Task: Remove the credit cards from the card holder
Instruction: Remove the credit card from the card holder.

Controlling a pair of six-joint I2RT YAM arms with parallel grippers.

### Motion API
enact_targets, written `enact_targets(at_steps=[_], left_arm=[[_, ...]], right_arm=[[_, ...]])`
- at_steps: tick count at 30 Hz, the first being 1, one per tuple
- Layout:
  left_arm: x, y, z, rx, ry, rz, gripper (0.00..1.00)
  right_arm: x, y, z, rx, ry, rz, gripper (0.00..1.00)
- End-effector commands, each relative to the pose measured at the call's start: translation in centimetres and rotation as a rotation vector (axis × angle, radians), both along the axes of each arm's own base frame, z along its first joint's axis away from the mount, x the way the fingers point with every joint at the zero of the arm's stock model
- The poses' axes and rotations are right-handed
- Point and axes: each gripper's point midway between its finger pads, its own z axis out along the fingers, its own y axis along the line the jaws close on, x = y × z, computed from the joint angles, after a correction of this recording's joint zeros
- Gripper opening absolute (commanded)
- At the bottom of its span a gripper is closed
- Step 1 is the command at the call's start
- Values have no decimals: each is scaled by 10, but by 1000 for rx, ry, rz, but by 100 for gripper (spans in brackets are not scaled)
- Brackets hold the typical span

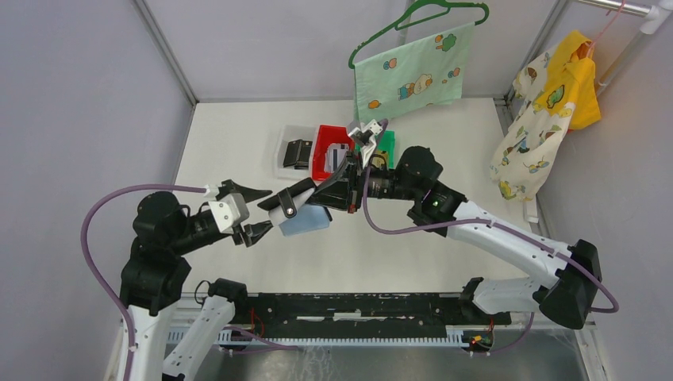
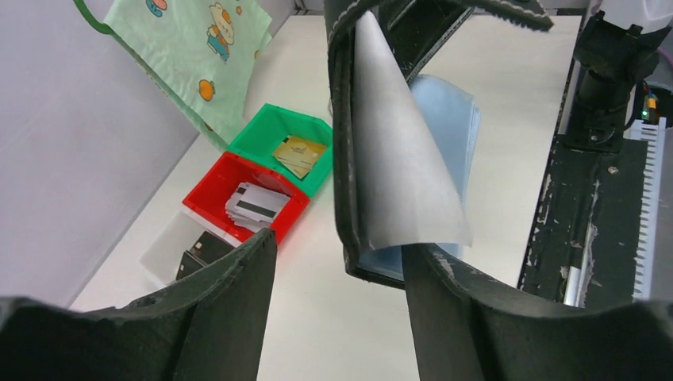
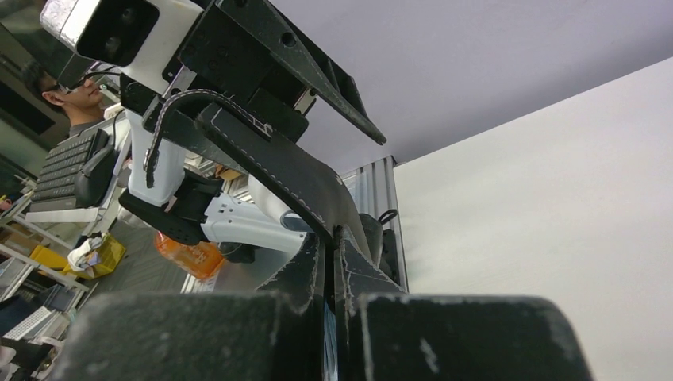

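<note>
My right gripper (image 1: 343, 188) is shut on the edge of the black card holder (image 1: 295, 196) and holds it open above the table. The holder's grey-blue lining (image 1: 306, 222) hangs down. In the right wrist view the jaws (image 3: 333, 238) are pressed together on the stitched black leather (image 3: 270, 159). My left gripper (image 1: 254, 211) is open and empty just left of the holder. In the left wrist view the holder (image 2: 348, 159) hangs in front of the open fingers (image 2: 230, 302), with a pale grey inner leaf (image 2: 401, 167) bent out. No card shows in the holder.
A red bin (image 1: 321, 155) holds whitish-grey cards (image 2: 252, 202). A green bin (image 1: 386, 143) holds tan-gold cards (image 2: 300, 153). A clear bin (image 1: 283, 152) holds black holders. A green cloth on a hanger (image 1: 409, 75) hangs at the back, and yellow clothes (image 1: 548, 111) hang at the right.
</note>
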Motion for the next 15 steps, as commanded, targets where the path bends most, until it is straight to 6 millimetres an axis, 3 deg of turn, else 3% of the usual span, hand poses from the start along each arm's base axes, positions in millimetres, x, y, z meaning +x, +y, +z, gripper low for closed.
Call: enact_targets(at_steps=[1,7,12,15], left_arm=[[6,-7,20,-79,-9,-14,62],[-2,-21,34,-212,155,-72,45],[-2,-27,40,-288,254,-84,19],[1,-29,43,-333,311,-76,8]], right_arm=[[-13,-1,44,114,-71,65,0],[-16,3,34,98,-55,77,2],[-17,3,37,106,-63,76,5],[-18,2,37,108,-64,83,18]])
